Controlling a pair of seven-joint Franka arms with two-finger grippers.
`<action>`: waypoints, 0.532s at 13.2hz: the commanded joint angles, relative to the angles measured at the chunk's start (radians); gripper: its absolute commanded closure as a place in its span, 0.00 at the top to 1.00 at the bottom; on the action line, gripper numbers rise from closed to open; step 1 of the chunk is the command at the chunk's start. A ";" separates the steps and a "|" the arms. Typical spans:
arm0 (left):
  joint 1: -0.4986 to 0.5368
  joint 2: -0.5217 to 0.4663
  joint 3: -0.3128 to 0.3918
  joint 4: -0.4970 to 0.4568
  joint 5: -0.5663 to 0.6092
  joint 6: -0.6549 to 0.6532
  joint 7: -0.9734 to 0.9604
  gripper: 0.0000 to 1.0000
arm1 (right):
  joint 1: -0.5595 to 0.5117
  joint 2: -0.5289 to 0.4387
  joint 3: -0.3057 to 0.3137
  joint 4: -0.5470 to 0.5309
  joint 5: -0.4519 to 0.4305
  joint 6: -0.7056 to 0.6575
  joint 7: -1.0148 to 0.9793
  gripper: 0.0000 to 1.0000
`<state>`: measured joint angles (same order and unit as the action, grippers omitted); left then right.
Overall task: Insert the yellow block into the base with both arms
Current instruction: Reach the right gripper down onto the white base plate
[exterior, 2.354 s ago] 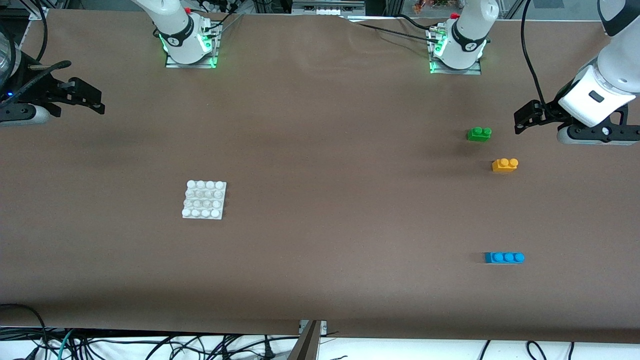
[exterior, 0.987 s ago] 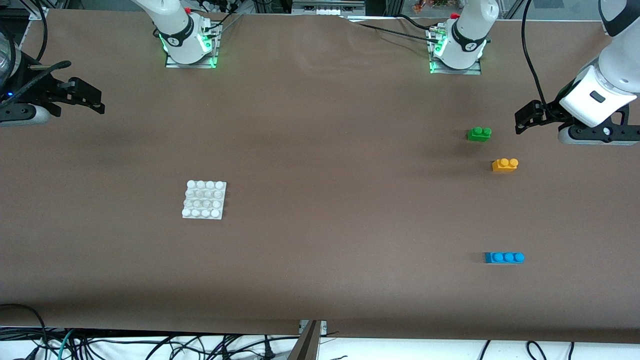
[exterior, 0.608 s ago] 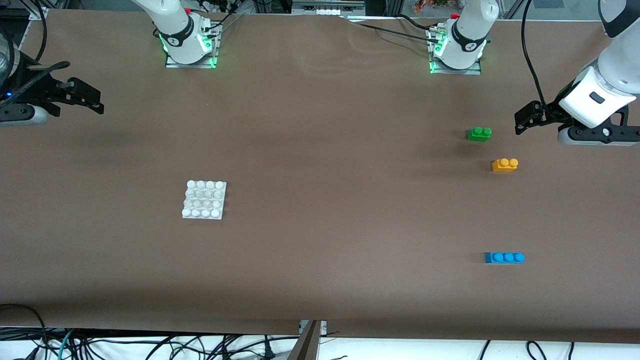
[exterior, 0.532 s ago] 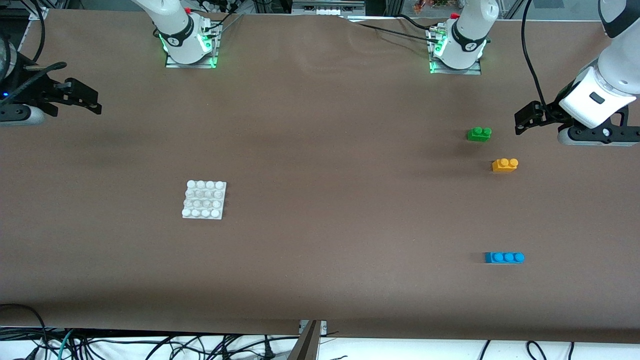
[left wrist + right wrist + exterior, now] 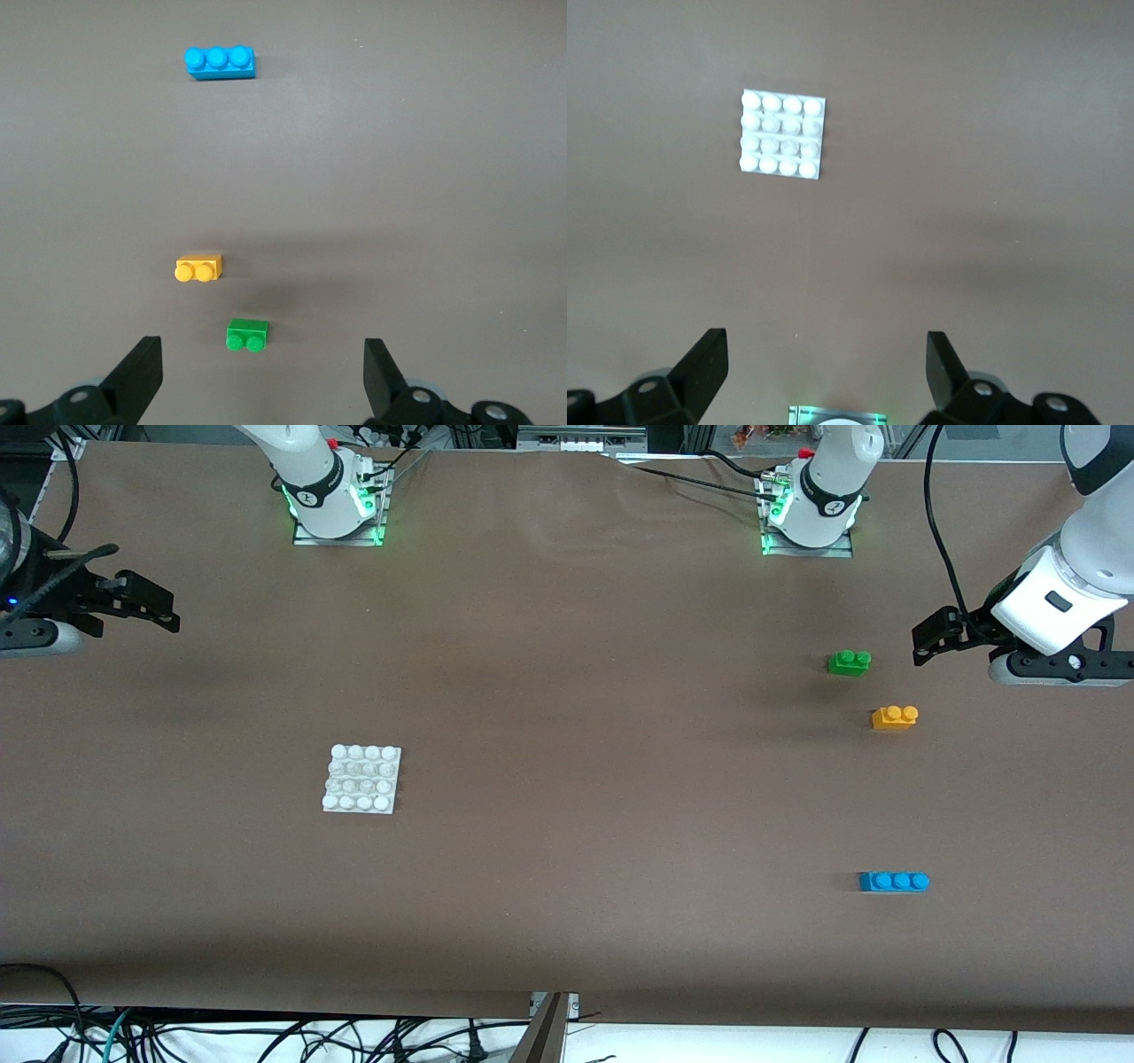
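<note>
The yellow block (image 5: 895, 716) (image 5: 198, 267) lies on the brown table toward the left arm's end, studs up. The white studded base (image 5: 361, 779) (image 5: 782, 134) lies flat toward the right arm's end, nearer the front camera than the block. My left gripper (image 5: 928, 638) (image 5: 263, 372) hangs open in the air over the table's end beside the green brick, holding nothing. At the opposite end of the table my right gripper (image 5: 159, 607) (image 5: 825, 365) hovers open and empty, well away from the base.
A green two-stud brick (image 5: 849, 662) (image 5: 247, 335) sits just farther from the front camera than the yellow block. A blue three-stud brick (image 5: 893, 881) (image 5: 220, 62) lies nearer the camera. Both arm bases (image 5: 337, 500) (image 5: 811, 509) stand at the back edge.
The right gripper has moved only very slightly. The left gripper has barely shifted. The bricks and base have not moved.
</note>
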<state>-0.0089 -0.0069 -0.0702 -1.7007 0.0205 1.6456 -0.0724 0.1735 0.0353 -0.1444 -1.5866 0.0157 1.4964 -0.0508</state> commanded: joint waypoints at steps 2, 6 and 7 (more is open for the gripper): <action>0.004 0.010 0.001 0.026 -0.027 -0.012 0.000 1.00 | 0.006 0.057 0.000 -0.074 0.009 0.111 -0.018 0.99; 0.004 0.010 0.001 0.027 -0.027 -0.012 0.000 1.00 | 0.015 0.150 0.002 -0.119 0.010 0.272 -0.015 0.99; 0.004 0.010 0.001 0.026 -0.027 -0.012 0.000 1.00 | 0.014 0.147 0.017 -0.197 0.010 0.389 0.000 0.99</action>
<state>-0.0089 -0.0058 -0.0702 -1.6984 0.0205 1.6456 -0.0724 0.1863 0.1784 -0.1419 -1.7022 0.0175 1.7583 -0.0535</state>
